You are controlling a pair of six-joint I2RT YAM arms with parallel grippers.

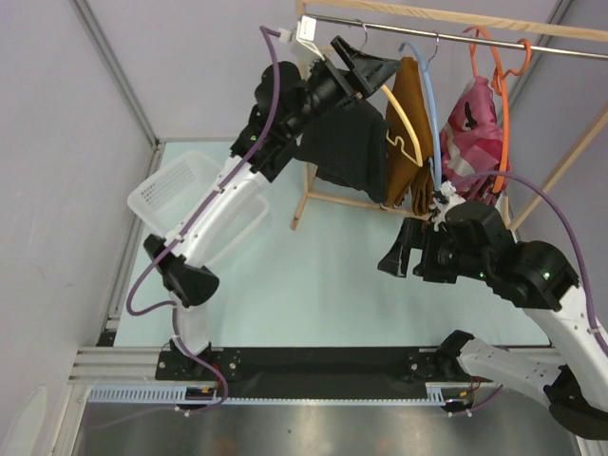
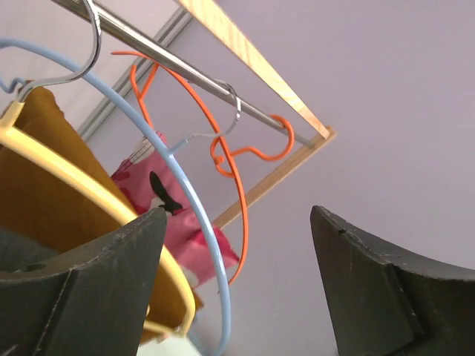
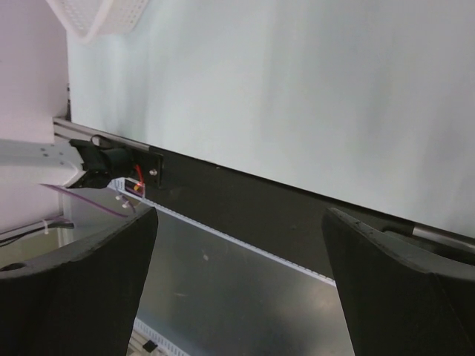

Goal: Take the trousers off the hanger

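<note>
While the trousers (image 1: pixel 347 152) hang by the hanger (image 1: pixel 399 123), both hands stand spread, gripping nothing.
At twelve o'clock of the trousers sits the left hand (image 1: pixel 372 65); at five o'clock, the right hand (image 1: pixel 394 256).

The trousers (image 1: pixel 347 157) are soft black cloth, dull with no shine. The hanger (image 2: pixel 89 189) is smooth pale yellow plastic, and its hook (image 2: pixel 95 30) is shiny metal wire. The rail (image 2: pixel 171 63) is bright, glossy metal, held in a frame (image 2: pixel 245 55) of bare light wood. The basket (image 1: pixel 176 190) is white plastic full of little holes. The bench (image 1: pixel 313 285) looks smooth and pale.
</note>
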